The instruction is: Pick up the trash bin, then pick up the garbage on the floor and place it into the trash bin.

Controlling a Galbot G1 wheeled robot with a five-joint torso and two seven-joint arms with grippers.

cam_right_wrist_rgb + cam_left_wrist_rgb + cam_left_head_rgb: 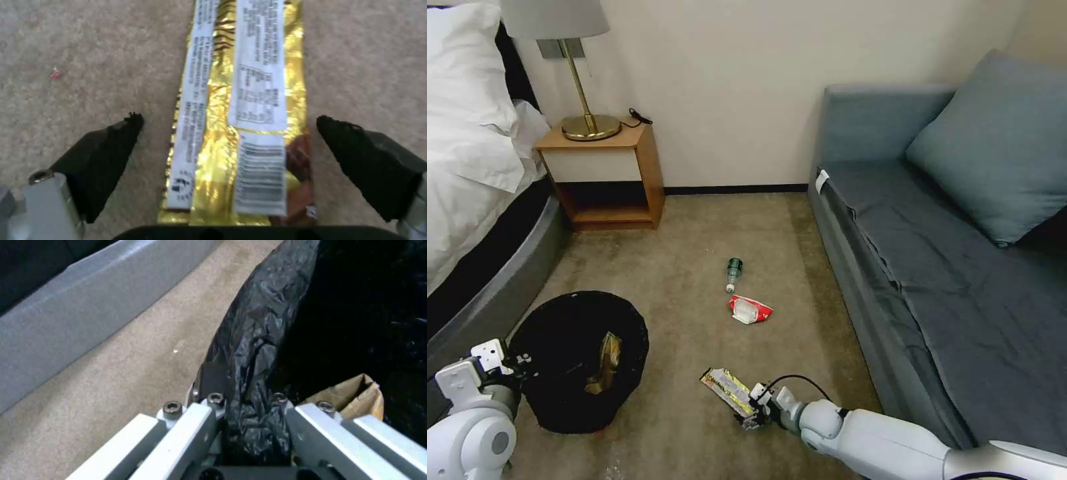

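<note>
Straddling the long gold foil snack wrapper [236,133] on the carpet, the right tool [229,156] hung wide open, one black pad on either side and neither one touching it. The wrapper's long axis ran straight out from the palm, so the fingers would close across its narrow width. Over on the robot's left, the left tool [251,426] was clamped on the bag-lined rim of the round black trash bin [577,360], a tan paper bag [356,395] already inside it.
</note>
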